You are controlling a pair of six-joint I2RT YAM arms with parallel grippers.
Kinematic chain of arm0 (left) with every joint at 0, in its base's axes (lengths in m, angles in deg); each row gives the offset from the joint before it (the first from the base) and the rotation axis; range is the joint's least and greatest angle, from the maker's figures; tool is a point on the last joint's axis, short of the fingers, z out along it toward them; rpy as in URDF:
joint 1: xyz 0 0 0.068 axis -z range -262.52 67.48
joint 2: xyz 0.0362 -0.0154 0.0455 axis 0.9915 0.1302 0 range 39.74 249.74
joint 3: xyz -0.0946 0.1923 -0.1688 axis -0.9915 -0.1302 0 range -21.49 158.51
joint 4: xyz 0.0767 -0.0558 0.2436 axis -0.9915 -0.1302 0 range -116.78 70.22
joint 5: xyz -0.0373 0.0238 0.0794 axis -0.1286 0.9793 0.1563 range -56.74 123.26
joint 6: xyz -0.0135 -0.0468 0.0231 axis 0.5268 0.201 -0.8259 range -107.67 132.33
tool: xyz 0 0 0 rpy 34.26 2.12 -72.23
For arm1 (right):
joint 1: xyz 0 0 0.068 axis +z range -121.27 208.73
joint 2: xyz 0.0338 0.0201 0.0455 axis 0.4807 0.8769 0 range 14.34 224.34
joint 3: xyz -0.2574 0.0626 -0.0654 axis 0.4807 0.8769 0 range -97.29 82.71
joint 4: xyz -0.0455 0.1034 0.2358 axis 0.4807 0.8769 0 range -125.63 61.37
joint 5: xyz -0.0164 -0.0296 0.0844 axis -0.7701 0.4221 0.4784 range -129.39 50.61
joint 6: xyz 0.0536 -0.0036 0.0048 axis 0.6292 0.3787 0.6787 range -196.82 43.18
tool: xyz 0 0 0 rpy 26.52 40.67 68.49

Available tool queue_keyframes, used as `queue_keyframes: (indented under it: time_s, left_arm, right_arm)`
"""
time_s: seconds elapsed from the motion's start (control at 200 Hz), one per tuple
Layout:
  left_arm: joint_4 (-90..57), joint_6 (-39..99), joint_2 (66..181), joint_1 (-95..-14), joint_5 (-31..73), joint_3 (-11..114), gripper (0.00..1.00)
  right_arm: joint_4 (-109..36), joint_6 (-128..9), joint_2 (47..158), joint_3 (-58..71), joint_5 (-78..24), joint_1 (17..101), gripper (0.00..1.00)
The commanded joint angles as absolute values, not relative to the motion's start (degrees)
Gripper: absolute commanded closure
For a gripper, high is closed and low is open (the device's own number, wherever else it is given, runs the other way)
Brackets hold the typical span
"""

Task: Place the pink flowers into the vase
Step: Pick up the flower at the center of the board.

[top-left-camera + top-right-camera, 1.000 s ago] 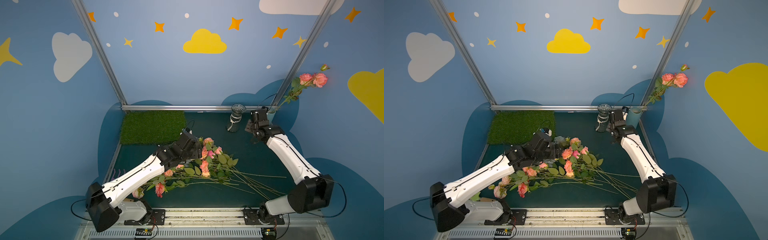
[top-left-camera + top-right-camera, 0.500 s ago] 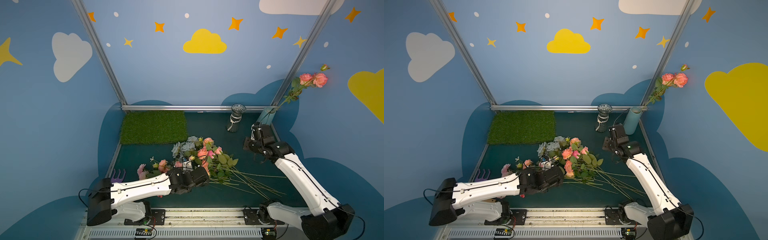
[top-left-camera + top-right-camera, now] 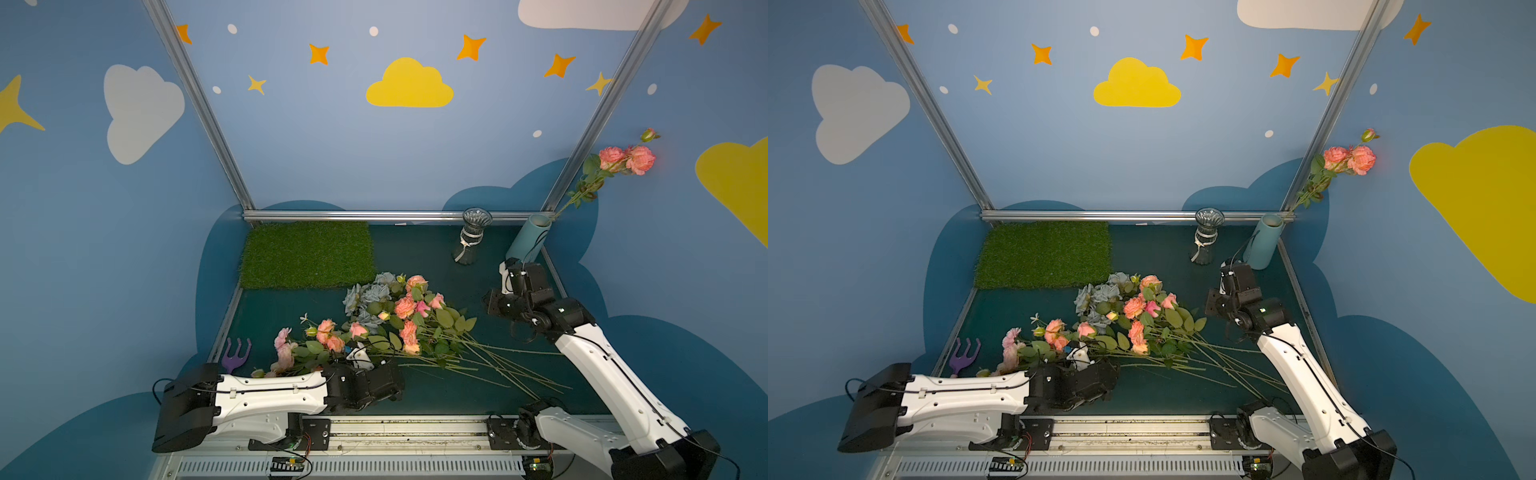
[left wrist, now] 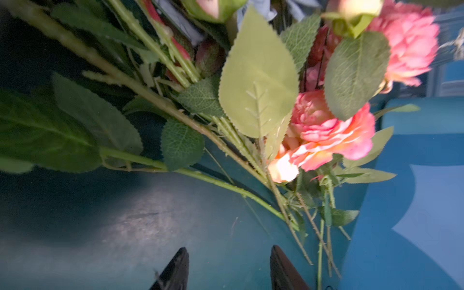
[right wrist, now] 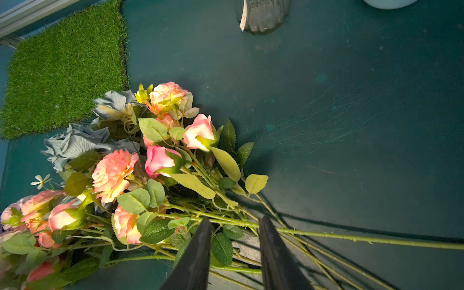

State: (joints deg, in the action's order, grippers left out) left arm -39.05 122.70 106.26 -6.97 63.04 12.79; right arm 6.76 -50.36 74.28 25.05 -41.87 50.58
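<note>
The pink flowers (image 3: pixel 405 307) (image 3: pixel 1133 307) lie in a loose pile mid-table, their long stems fanning toward the front right. One more pink stem (image 3: pixel 627 158) stands in the light-blue vase (image 3: pixel 528 243) at the back right corner. My left gripper (image 4: pixel 229 253) sits low at the front edge (image 3: pixel 395 380), open and empty, just short of the nearest blooms (image 4: pixel 326 140). My right gripper (image 5: pixel 234 226) hangs above the stems right of the pile (image 3: pixel 496 303), jaws apart with nothing held.
A clear glass vase (image 3: pixel 471 241) stands left of the blue one. Grey-blue flowers (image 3: pixel 370 295) lie tangled at the pile's back left. A green grass mat (image 3: pixel 307 253) covers the back left, and a purple toy fork (image 3: pixel 237 353) lies front left.
My left arm has swung off the pile down to the front edge and its jaws have narrowed. My right arm has drawn back from the blue vase toward the pile's stems.
</note>
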Motion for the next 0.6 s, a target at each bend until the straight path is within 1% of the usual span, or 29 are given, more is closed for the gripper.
queue_keyframes:
  time_s: [0.0, 0.12, 0.23, 0.37, 0.476, 0.591]
  left_arm:
    - [-34.66, 132.0, 106.64, -6.87, 66.45, 10.78, 0.47]
    - [-29.23, 137.59, 108.09, -6.93, 66.68, 7.5, 0.48]
    - [-29.84, 140.9, 110.55, -6.93, 66.5, 8.21, 0.48]
    - [-27.68, 144.81, 113.35, -7.56, 66.65, 7.3, 0.51]
    - [-26.07, 146.44, 114.49, -8.56, 67.06, 6.59, 0.55]
    - [-25.28, 147.01, 115.83, -9.76, 66.67, 6.64, 0.56]
  right_arm:
    - [5.43, -51.15, 72.75, 26.14, -39.92, 50.75, 0.66]
    - [4.64, -51.49, 72.28, 26.88, -39.35, 50.79, 0.65]
    - [4.45, -51.75, 72.26, 27.01, -38.45, 50.79, 0.65]
    - [3.84, -51.73, 71.72, 27.5, -37.4, 50.74, 0.65]
    - [3.39, -51.71, 71.39, 27.95, -36.89, 50.7, 0.65]
    - [2.57, -51.79, 70.78, 28.8, -37.1, 50.7, 0.65]
